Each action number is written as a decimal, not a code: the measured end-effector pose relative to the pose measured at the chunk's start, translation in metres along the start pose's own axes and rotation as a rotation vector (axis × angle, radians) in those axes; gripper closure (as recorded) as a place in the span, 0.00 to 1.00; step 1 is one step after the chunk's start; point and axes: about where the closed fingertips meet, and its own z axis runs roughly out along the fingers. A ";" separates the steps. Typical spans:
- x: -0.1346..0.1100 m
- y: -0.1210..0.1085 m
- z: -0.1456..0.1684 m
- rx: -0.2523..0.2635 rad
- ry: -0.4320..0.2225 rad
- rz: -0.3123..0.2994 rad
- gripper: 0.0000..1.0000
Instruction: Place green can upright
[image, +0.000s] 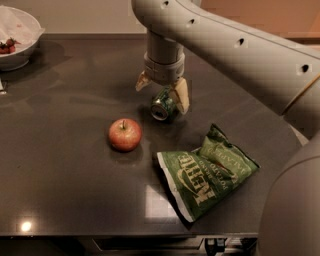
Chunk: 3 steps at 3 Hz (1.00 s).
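The green can (163, 106) lies on its side on the dark table (65, 170), silver end facing the camera, just behind and to the right of the apple. My gripper (162, 91) hangs straight down over it and is open. One pale finger (142, 81) stands to the can's left and the other finger (181, 96) close against its right side. The can's upper part is partly hidden by the wrist.
A red apple (124, 134) sits left of and in front of the can. A flat green chip bag (206, 172) lies at the front right. A white bowl (17, 40) with food stands at the far left corner. The table's front edge is near.
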 end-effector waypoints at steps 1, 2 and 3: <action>0.004 0.000 0.002 -0.010 0.010 -0.023 0.40; 0.005 0.002 0.004 -0.016 0.010 -0.037 0.63; 0.004 0.004 0.005 -0.019 0.008 -0.045 0.87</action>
